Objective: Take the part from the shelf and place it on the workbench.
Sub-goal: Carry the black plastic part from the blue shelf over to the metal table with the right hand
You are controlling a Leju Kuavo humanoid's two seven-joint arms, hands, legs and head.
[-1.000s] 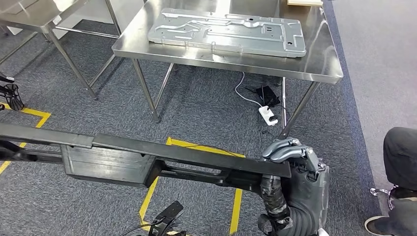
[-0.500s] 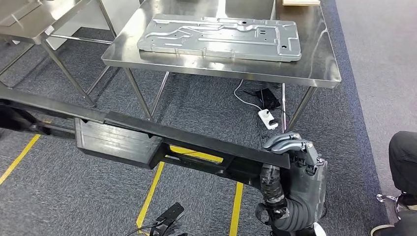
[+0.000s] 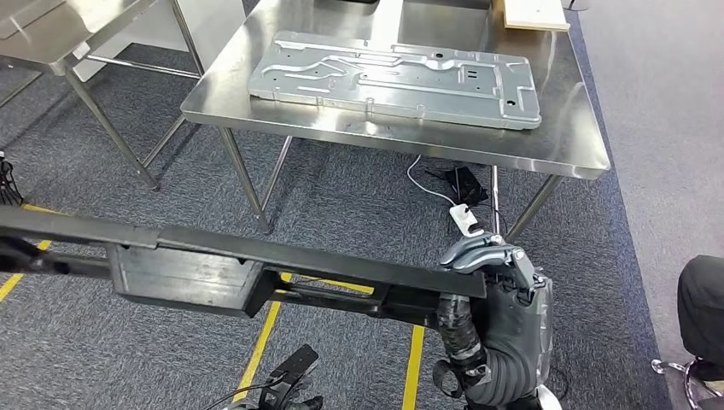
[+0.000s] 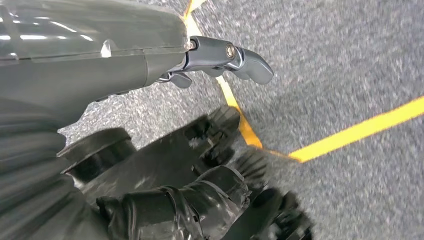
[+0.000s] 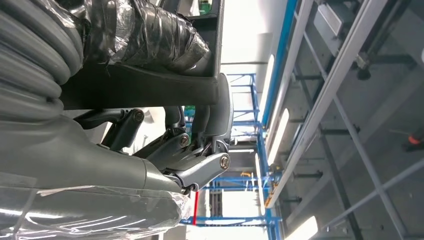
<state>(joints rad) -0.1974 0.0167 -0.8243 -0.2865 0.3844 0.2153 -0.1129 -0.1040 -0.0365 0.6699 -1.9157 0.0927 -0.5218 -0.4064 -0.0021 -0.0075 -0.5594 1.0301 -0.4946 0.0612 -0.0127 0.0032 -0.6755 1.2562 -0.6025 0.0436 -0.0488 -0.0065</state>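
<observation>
A long black plastic part [image 3: 256,273] stretches across the lower head view, roughly level, above the carpet. My right hand [image 3: 495,299] grips its right end, fingers curled over the top edge; in the right wrist view the right hand [image 5: 190,160] wraps the part's edge [image 5: 150,90]. The left wrist view has my left hand [image 4: 150,75] open over the carpet, gripping nothing, with a blurred black shape below it. Ahead stands the steel workbench [image 3: 555,145], some way beyond the part.
A silver stamped metal plate [image 3: 393,77] covers much of the workbench, with a wooden block [image 3: 529,13] at its far right corner. A white power strip [image 3: 465,218] and cables lie under it. Another steel table [image 3: 51,34] stands left. A person's leg [image 3: 704,299] is at the right.
The whole picture has shifted, so the camera moved. The part, tilted up to the left half a second ago, now hangs closer to level; my right hand keeps its hold.
</observation>
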